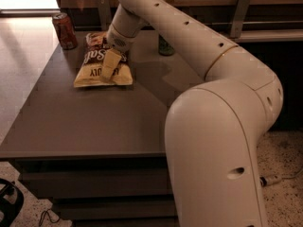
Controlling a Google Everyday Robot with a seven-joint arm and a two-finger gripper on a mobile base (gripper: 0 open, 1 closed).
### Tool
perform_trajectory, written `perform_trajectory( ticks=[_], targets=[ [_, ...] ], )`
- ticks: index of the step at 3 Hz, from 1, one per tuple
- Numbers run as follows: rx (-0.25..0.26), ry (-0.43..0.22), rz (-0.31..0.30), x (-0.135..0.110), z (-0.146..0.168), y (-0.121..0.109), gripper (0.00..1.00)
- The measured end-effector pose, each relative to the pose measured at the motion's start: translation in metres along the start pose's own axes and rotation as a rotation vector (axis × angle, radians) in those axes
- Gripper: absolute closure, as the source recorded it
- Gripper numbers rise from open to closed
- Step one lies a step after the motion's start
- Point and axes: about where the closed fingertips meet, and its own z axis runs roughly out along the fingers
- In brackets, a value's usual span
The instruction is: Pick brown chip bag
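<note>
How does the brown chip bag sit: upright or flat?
Flat: the brown chip bag lies face-up on the table, the pincer over its middle.

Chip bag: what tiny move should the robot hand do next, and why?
Probably press straight down and grab. The gripper sits over the middle of the brown chip bag, which lies flat on the table, with the red can off to its side.

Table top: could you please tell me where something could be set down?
The table is bare in front of the brown chip bag. The far edge is crowded: red can, the bag with the gripper over it, green can.
</note>
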Motion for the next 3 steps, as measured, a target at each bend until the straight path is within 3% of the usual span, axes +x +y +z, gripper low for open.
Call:
perform_trajectory(
  ticks=[1, 3],
  targets=[
    [-0.007, 0.001, 0.0, -0.0019, 0.0002, -0.0003, 0.17],
    [-0.007, 0.001, 0.0, -0.0056, -0.0064, -0.0014, 0.64]
  ],
)
